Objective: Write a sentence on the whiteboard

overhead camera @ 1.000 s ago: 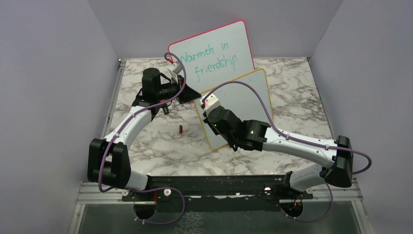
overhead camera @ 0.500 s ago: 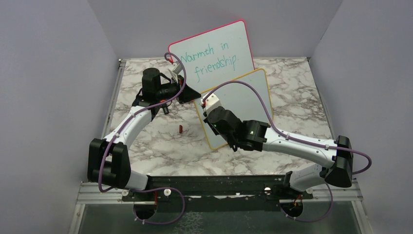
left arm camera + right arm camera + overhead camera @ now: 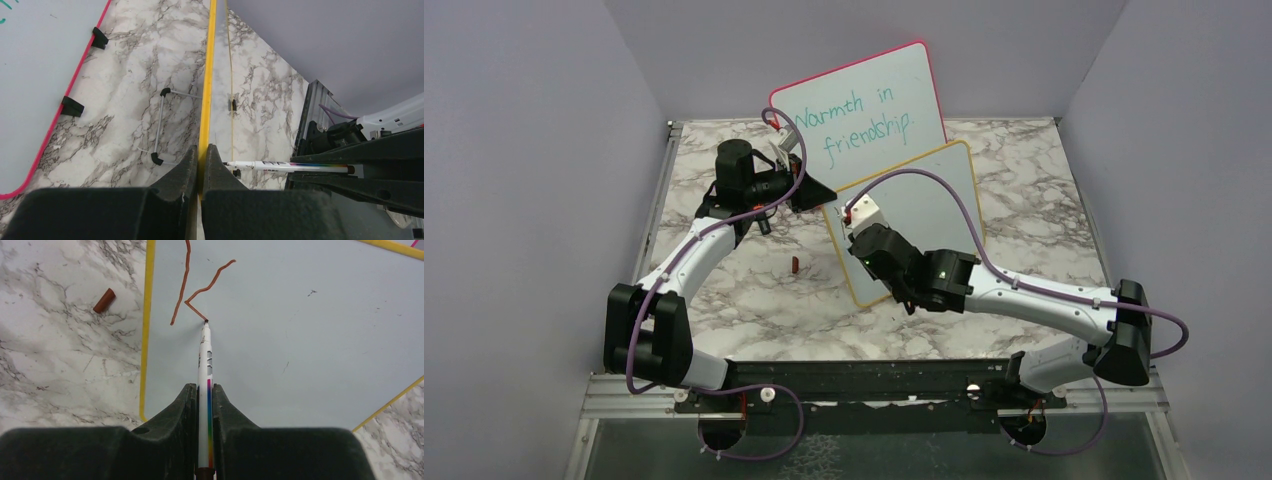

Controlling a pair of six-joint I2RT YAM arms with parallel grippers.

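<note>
The whiteboard (image 3: 929,190), framed in yellow, is stood on edge near the middle of the marble worktop (image 3: 1034,215), leaned back and turned at an angle. Just behind it, at the far edge, a pink-red-framed board (image 3: 916,85) with teal writing "Warmth in friendship." is propped.

The upper left part of the yellow frame is pinched between the fingers of the left gripper (image 3: 821,196). In the left wrist view the jaws are seen clenched on the thin frame edge, with no gap left at either side.

A white marker (image 3: 204,357) with a rainbow stripe is grasped lengthwise in the right gripper (image 3: 204,390), whose jaws are pressed against its barrel. The marker's tip is laid against the white surface near the board's left edge, at the lower end of the reddish-brown strokes (image 3: 186,302). So far one long upright stroke and an angled stroke beside it can be read, like a letter K partly drawn.

A small reddish-brown cap (image 3: 795,265) is lain on the worktop just left of the whiteboard, apart from the frame.
</note>
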